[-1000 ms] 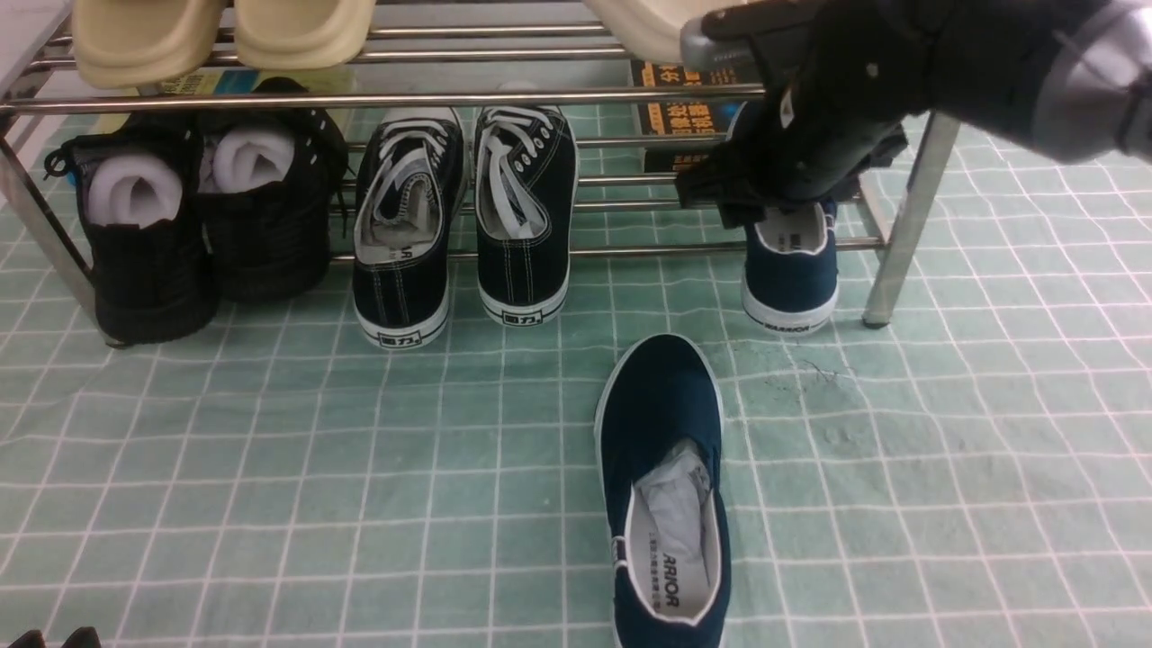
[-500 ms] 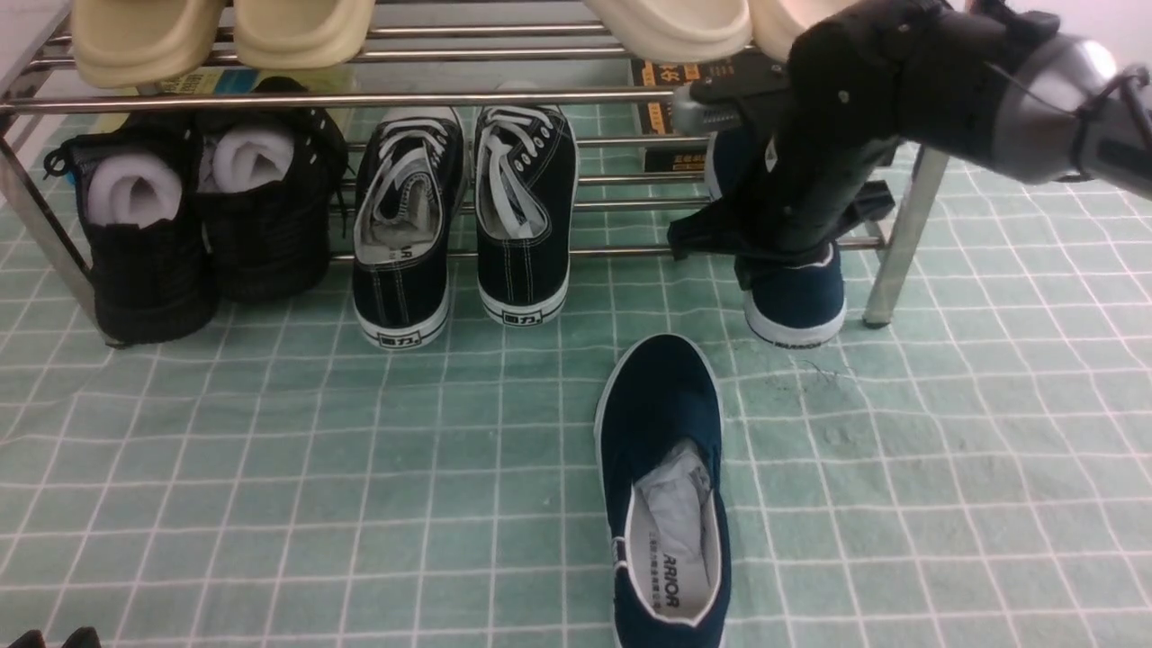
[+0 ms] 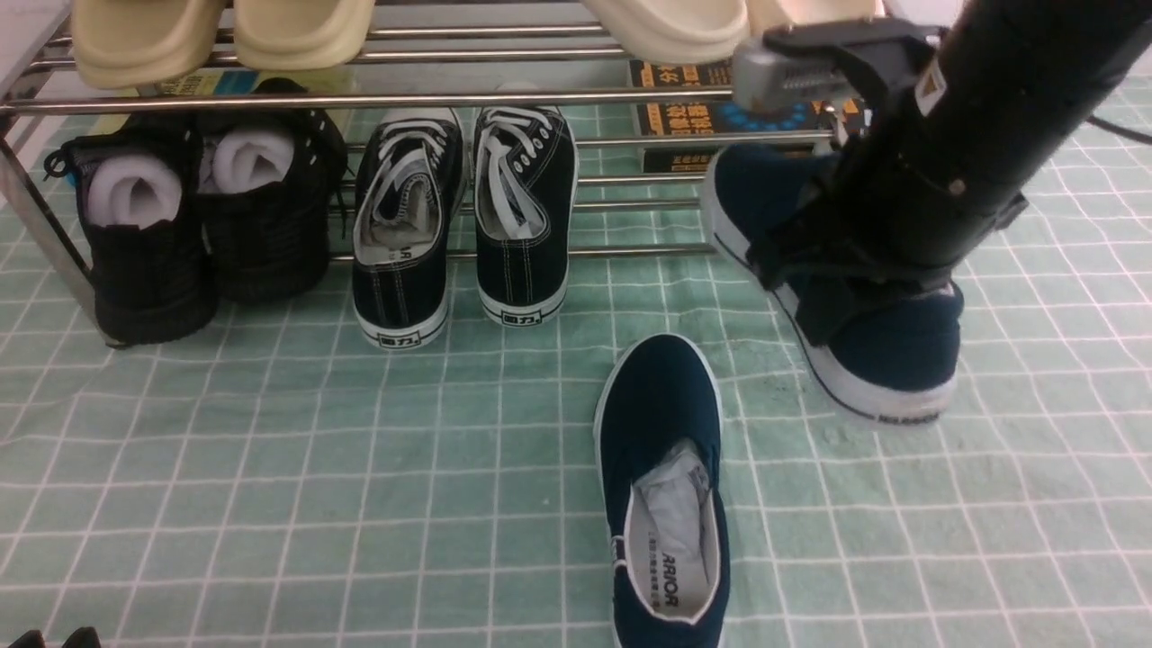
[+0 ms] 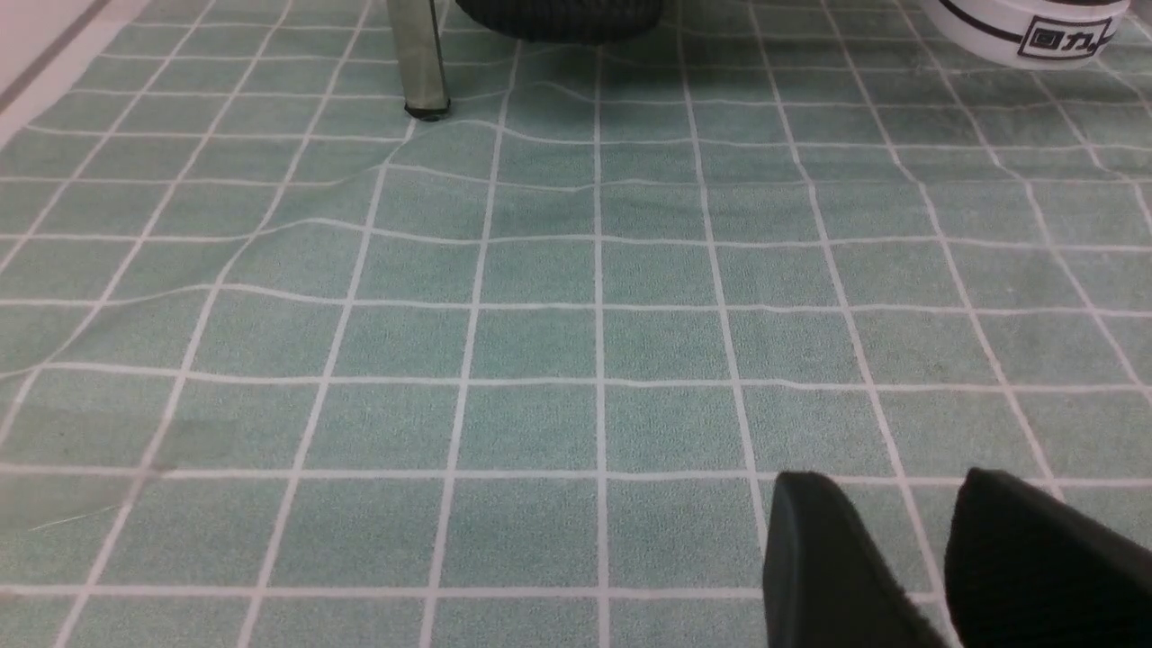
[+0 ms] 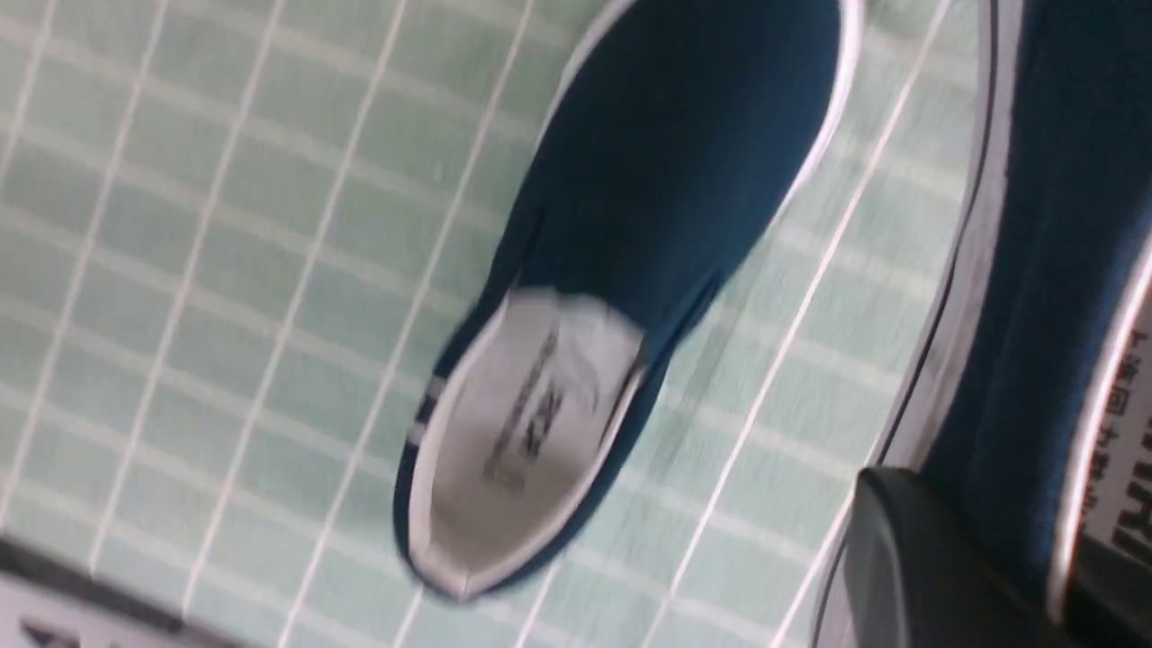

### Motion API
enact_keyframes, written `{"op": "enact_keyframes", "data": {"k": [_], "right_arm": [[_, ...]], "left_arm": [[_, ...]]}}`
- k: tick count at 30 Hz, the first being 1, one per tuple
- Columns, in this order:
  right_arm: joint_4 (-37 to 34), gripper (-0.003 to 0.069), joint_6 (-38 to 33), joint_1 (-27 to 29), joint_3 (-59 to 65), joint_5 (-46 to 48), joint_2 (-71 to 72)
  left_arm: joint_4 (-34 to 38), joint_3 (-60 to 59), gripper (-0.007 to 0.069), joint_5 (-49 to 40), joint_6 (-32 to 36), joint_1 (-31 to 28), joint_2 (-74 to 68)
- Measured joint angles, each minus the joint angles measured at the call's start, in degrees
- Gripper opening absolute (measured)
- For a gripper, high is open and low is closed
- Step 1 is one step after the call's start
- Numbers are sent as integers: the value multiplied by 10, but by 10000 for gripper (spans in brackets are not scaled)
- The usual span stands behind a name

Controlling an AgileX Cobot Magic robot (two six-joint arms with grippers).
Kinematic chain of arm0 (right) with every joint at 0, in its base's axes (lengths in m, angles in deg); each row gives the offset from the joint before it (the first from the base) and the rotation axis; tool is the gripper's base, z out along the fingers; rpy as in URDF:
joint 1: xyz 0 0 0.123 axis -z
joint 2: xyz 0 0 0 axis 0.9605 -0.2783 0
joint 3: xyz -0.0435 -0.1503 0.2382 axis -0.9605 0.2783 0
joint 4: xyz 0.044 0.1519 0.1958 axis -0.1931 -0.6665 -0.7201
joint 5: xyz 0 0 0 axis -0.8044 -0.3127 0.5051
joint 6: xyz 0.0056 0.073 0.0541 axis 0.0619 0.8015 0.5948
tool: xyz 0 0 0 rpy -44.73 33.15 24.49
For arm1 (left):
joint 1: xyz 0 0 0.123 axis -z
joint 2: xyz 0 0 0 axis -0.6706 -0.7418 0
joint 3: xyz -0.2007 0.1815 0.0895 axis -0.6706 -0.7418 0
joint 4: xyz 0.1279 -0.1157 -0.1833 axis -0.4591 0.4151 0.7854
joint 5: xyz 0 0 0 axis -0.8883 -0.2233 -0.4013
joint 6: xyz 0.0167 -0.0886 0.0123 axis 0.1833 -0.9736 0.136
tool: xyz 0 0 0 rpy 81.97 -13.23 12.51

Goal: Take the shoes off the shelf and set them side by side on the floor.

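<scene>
Navy slip-on (image 3: 900, 337), white sole; clamped by its side in the nearly closed right gripper (image 5: 981, 558).
Held clear of the chrome rack (image 3: 396, 101), near its right front corner; second navy shoe (image 3: 661, 405) laid on green, white-gridded floor (image 3: 297, 468). Left gripper (image 4: 909, 540): jaws slightly parted, empty. Black lace-ups (image 3: 400, 243) and cream slippers (image 3: 666, 27) racked.

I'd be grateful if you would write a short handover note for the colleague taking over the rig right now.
Right gripper: closed on the side wall of the second navy slip-on, held off the shelf.
Left gripper: over the floor, nothing visibly held; opening unclear.
Done: first navy slip-on on the floor, toe toward the shelf.
Left: set the held shoe beside it, toe the same way, and release.
</scene>
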Motion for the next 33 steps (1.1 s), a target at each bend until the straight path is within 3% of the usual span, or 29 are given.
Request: {"op": "enact_keyframes", "data": {"k": [7,15,25,33], "right_arm": [[-9,18,5,-17,106,-10,15],[25,19,52,-17,173,-112,15],[62,22,88,-17,186,-164,-13],[22,55,91,-17,187,-174,-60]], "left_arm": [[0,0,242,0,0,0,0],[0,0,242,0,0,0,0],[0,0,242,0,0,0,0],[0,0,242,0,0,0,0]]}}
